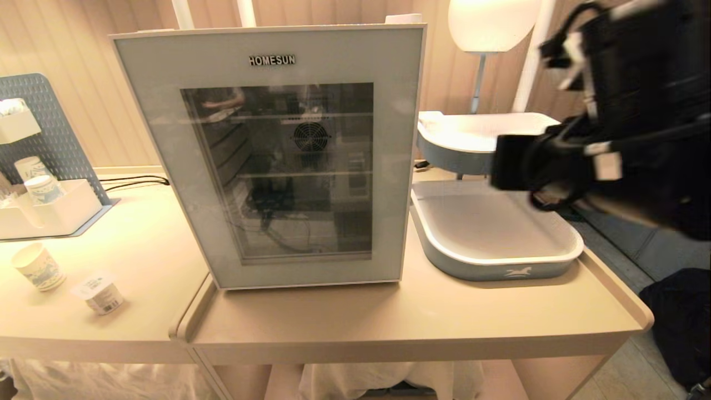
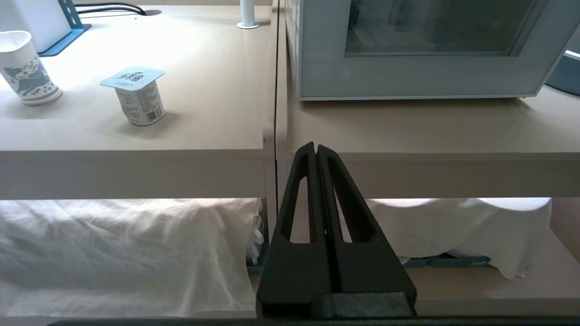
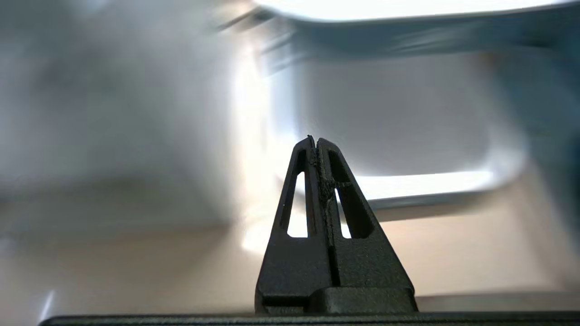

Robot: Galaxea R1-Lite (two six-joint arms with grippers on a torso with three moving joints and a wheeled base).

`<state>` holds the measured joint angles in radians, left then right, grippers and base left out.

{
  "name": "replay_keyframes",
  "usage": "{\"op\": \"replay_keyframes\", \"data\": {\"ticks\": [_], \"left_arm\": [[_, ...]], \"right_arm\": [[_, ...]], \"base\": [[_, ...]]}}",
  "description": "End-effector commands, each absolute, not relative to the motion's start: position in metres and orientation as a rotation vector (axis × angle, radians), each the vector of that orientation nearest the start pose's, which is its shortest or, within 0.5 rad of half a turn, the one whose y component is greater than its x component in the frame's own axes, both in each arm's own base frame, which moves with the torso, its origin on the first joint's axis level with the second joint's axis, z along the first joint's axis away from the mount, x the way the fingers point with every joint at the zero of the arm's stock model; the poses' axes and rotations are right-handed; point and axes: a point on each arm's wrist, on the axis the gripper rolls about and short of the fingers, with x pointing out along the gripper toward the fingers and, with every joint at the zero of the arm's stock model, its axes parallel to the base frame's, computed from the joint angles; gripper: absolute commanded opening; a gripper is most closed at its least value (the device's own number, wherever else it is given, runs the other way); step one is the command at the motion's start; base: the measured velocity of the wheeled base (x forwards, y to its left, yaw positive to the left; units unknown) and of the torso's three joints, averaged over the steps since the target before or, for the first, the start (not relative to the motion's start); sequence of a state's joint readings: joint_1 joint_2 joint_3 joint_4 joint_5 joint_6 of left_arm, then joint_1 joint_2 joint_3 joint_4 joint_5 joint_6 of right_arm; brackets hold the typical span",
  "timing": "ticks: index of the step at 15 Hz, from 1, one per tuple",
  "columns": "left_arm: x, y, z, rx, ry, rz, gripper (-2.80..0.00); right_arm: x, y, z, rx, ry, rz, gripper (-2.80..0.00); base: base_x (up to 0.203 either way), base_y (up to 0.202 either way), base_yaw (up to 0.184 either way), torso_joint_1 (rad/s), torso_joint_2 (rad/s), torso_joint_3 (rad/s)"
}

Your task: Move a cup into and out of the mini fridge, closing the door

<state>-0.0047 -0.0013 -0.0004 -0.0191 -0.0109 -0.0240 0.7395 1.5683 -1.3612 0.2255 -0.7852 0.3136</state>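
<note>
The mini fridge [image 2: 292,45] stands in the middle of the tables with its door [image 1: 161,128] closed; dark glass shows wire shelves and a fan inside. The cup [image 1: 38,266], white with a blue-green print, stands upright at the far left near the front edge, also in the left wrist view [image 2: 27,68]. My right gripper [image 3: 316,139] is shut and empty, raised to the right of the fridge over the tray; its arm [image 1: 611,155] is blurred. My left gripper [image 2: 316,146] is shut and empty, parked low before the tables' front edge.
A foil-lidded plastic pot [image 1: 100,293] stands right of the cup. A two-tier blue-grey tray [image 1: 489,266] sits right of the fridge. At back left are a pegboard [image 1: 39,111] and a white box [image 1: 61,214] holding cups. White cloth [image 2: 113,253] hangs under the tables.
</note>
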Motion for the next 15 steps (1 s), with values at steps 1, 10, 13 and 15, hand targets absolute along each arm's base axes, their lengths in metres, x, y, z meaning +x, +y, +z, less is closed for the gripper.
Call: {"op": "replay_keyframes", "data": {"ticks": [1, 10, 13, 15], "left_arm": [[-0.023, 0.0, 0.077, -0.024, -0.021, -0.016, -2.8], [-0.023, 0.0, 0.078, -0.024, -0.022, -0.016, -2.8], [-0.023, 0.0, 0.077, -0.024, -0.021, -0.016, -2.8], [-0.023, 0.0, 0.078, -0.024, -0.02, -0.016, -2.8]], "right_arm": [[0.159, 0.077, 0.336, 0.15, 0.133, -0.345, -2.8], [-0.029, -0.021, 0.223, 0.327, -0.148, -0.835, -2.8], [-0.047, -0.019, 0.157, 0.281, -0.143, -0.851, -2.8], [-0.045, -0.013, 0.136, 0.206, -0.14, -0.56, -2.8]], "base": [[0.0, 0.0, 0.0, 0.0, 0.0, 0.0], [0.0, 0.0, 0.0, 0.0, 0.0, 0.0], [0.0, 0.0, 0.0, 0.0, 0.0, 0.0], [0.0, 0.0, 0.0, 0.0, 0.0, 0.0]]}}
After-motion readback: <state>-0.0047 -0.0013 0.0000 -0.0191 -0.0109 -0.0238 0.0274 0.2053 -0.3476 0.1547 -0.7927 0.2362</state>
